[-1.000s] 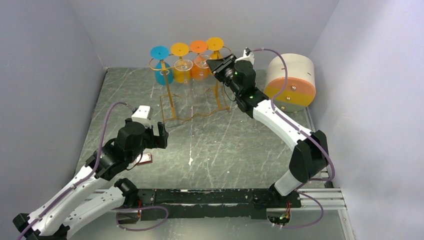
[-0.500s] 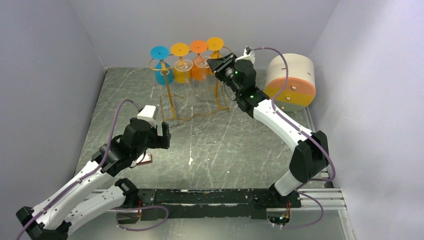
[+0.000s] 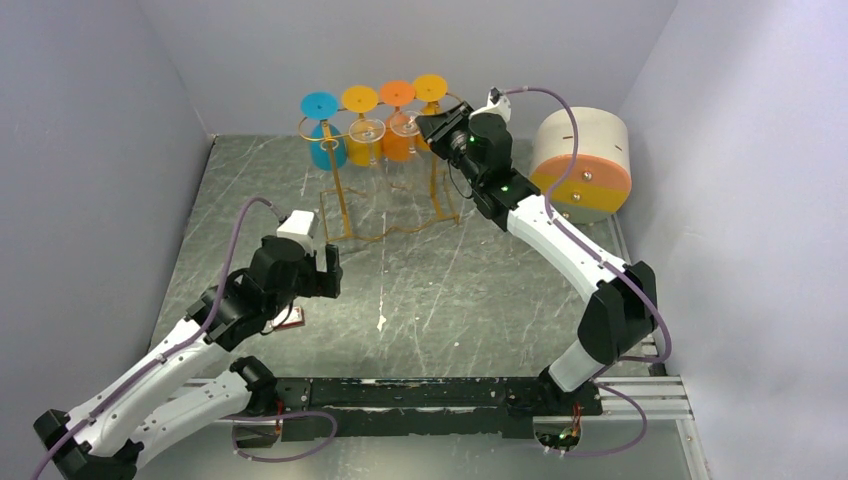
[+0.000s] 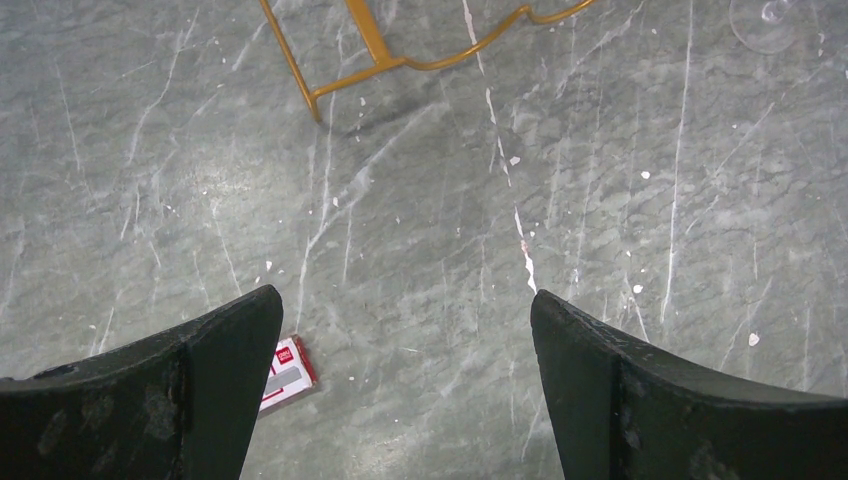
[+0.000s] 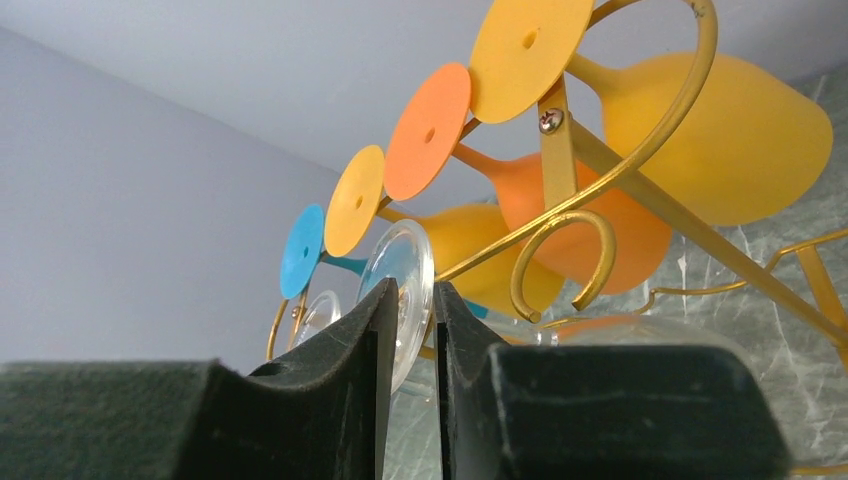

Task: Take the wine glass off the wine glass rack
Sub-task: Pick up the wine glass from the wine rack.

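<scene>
Where grey walls (image 3: pixel 100 150) enclose the veined table (image 3: pixel 480 290), left tool (image 4: pixel 405 300) gapes; right tool (image 5: pixel 413 292) seemingly pinches the wine glass (image 5: pixel 398 250)

Centre of frame: bare tabletop (image 3: pixel 450 290), open passage.
Upper centre: wine glass rack (image 5: pixel 557 160), curled hooks and coloured glasses (image 3: pixel 397 95) packed tight around right hand (image 5: pixel 415 300), pinched on clear wine glass (image 5: pixel 405 255).
Upper right: large cylinder (image 3: pixel 583 160) near rack.
Lower left: flat red card (image 4: pixel 288 372) beside spread left hand (image 4: pixel 405 298).
</scene>
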Controlling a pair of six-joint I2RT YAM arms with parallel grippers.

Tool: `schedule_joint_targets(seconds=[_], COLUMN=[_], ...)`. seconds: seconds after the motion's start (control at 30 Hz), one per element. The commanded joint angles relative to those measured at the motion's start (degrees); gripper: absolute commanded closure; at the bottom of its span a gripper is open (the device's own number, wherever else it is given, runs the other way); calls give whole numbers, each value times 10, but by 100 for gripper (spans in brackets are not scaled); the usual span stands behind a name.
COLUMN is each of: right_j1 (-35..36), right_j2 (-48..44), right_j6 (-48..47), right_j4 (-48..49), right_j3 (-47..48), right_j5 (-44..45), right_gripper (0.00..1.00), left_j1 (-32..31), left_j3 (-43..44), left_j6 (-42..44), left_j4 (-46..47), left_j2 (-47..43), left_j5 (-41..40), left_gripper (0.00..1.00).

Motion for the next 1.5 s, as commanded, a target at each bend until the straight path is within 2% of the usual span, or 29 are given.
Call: schedule_joint_targets(seconds=[0.0, 0.5, 1.23, 1.47], right_j1=[2, 2, -43, -59], right_j2=[8, -20, -51, -37], right_j6=[0, 10, 120, 136], right_j4=[3, 2, 48, 73], right_j3=[19, 18, -24, -26], right_j5=[-6, 5, -91, -173], right_gripper=[78, 100, 100, 100], left_j1=[4, 4, 4, 4], left_j3=[13, 14, 13, 14], left_j6=[7, 7, 7, 5], left_j4=[2, 2, 6, 3], left_j2=[6, 7, 6, 1], left_j5=[7, 7, 20, 15], left_gripper=[2, 2, 2, 2])
